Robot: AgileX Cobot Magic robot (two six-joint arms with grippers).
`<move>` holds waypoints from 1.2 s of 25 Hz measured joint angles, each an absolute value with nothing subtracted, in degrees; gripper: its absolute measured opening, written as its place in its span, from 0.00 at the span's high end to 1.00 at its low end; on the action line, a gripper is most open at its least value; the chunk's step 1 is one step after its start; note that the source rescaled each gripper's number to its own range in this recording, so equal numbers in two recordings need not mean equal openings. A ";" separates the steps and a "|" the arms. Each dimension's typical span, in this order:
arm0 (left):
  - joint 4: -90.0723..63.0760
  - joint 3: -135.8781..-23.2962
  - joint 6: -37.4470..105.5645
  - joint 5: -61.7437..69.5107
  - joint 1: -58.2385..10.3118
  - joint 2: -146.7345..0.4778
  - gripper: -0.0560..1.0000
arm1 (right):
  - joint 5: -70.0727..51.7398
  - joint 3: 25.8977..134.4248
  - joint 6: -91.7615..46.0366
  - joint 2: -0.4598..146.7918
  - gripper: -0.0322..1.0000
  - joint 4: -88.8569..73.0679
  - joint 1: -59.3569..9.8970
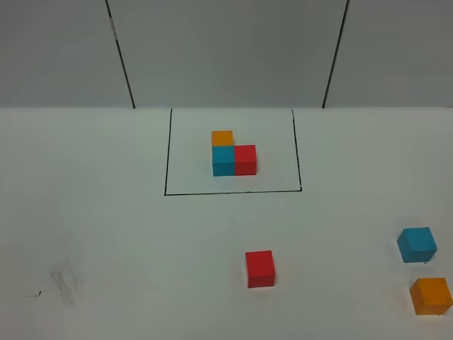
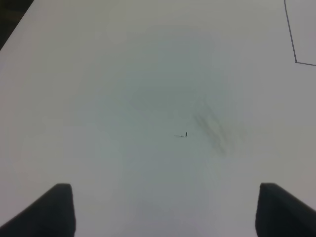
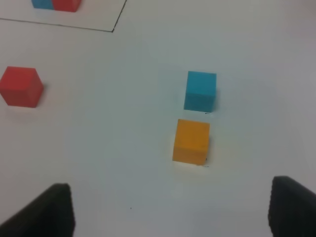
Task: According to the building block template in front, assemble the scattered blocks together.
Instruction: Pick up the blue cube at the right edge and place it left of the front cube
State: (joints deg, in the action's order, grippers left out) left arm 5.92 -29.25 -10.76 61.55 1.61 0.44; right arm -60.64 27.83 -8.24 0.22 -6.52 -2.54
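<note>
"The scattered blocks point(image 1: 260, 268): by which end effector are they best reached?"
"By the right end effector point(image 3: 173, 210), released; the orange block point(image 3: 191, 141) and blue block point(image 3: 200, 91) are seen just ahead, near right."

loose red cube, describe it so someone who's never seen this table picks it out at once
On the white table, find the thin black rectangle framing three small joined cubes. Just outside its near edge sits the loose red cube, alone. The loose blue cube and orange cube sit together far to its right, and the other red one is joined inside the rectangle.
</note>
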 joint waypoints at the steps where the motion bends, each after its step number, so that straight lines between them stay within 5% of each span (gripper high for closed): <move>1: 5.92 -29.25 -10.76 61.55 1.61 0.44 0.17 | -60.64 27.83 -8.24 0.22 0.19 -6.52 -2.54; 20: 5.92 -29.25 -10.76 61.55 1.61 0.44 0.17 | -60.31 27.83 -5.97 0.87 0.19 -7.51 -2.71; 30: 5.92 -29.25 -10.76 61.55 1.68 0.44 0.17 | -53.48 39.55 -2.44 25.31 0.19 -6.26 -2.71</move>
State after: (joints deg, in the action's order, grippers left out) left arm 5.92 -29.25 -10.76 61.55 1.68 0.44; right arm -53.48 39.55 -2.44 25.31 -6.26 -2.71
